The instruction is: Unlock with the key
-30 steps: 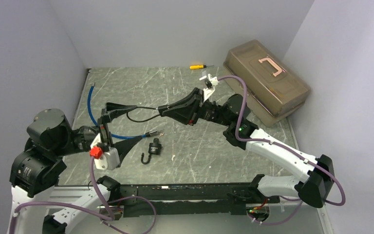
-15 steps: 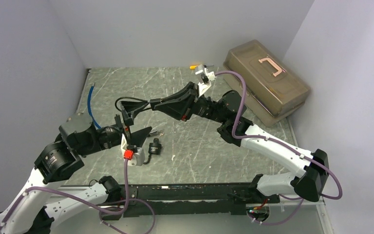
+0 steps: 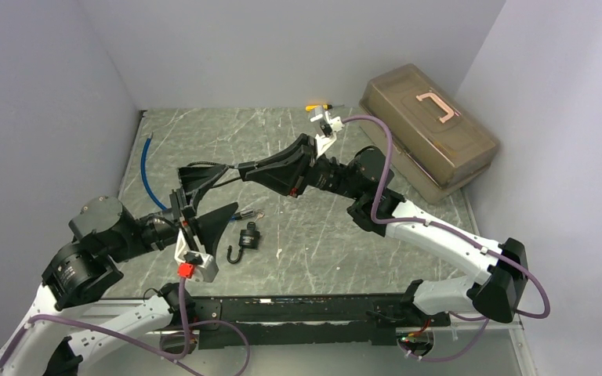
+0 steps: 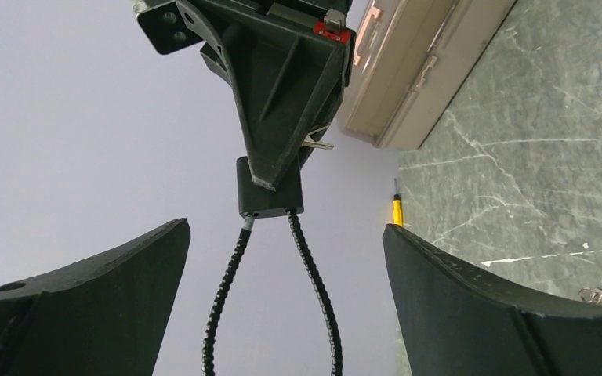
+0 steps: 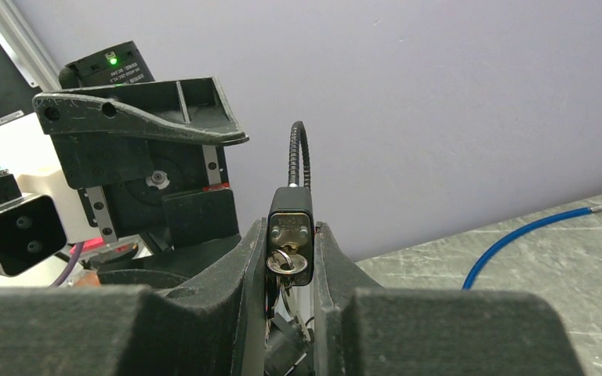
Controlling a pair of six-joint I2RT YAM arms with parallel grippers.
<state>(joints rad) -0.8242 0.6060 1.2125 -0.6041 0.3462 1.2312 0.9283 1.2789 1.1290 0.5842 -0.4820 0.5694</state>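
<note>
My right gripper [image 3: 244, 169] is shut on a black padlock [image 5: 290, 222] and holds it in the air above the table's middle. A silver key [image 5: 286, 262] on a ring sits in the padlock's keyhole, between my right gripper's [image 5: 290, 239] fingers. The padlock's black cable shackle [image 3: 204, 174] loops out to the left. My left gripper [image 3: 226, 189] is open wide and faces the padlock [image 4: 270, 188]. The cable loop [image 4: 317, 282] hangs between my left gripper's [image 4: 286, 313] fingers without touching them.
A second small padlock [image 3: 248, 237] with a hook shackle lies on the table below the grippers. A blue cable [image 3: 147, 168] lies at the left. A brown toolbox [image 3: 427, 133] stands at the back right, and a yellow screwdriver [image 3: 317, 106] lies beside it.
My left arm has turned its gripper with hardly any shift, and its open gripper now faces the cable loop. My right gripper has shifted slightly left with the padlock.
</note>
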